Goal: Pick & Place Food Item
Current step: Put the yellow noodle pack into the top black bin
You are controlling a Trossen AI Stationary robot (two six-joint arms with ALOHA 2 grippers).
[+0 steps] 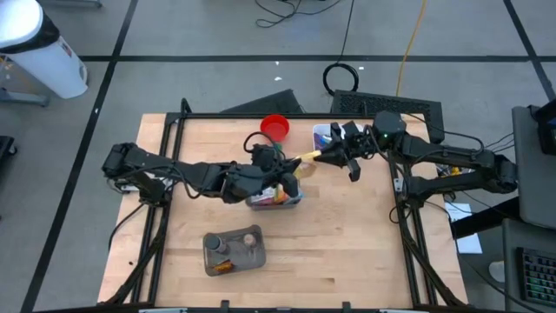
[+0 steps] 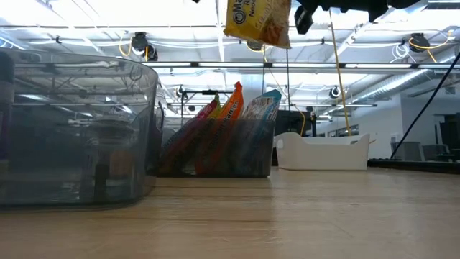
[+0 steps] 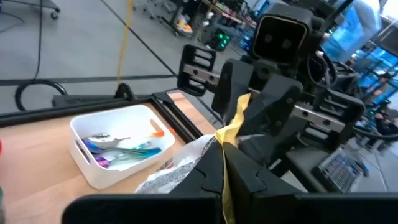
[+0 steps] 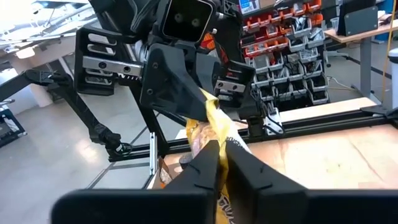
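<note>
High view: yellow snack bag (image 1: 306, 158) pinched at once by left claw (image 1: 291, 162) and right claw (image 1: 328, 155), above tabletop (image 1: 347, 235), at one to two o'clock from snack bin (image 1: 276, 196).

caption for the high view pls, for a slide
Both grippers, left and right, pinch one yellow snack packet above the table.

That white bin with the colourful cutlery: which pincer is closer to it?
Right. The right pincer hangs just beside the white bin; the left pincer is farther off, above the snack container.
</note>
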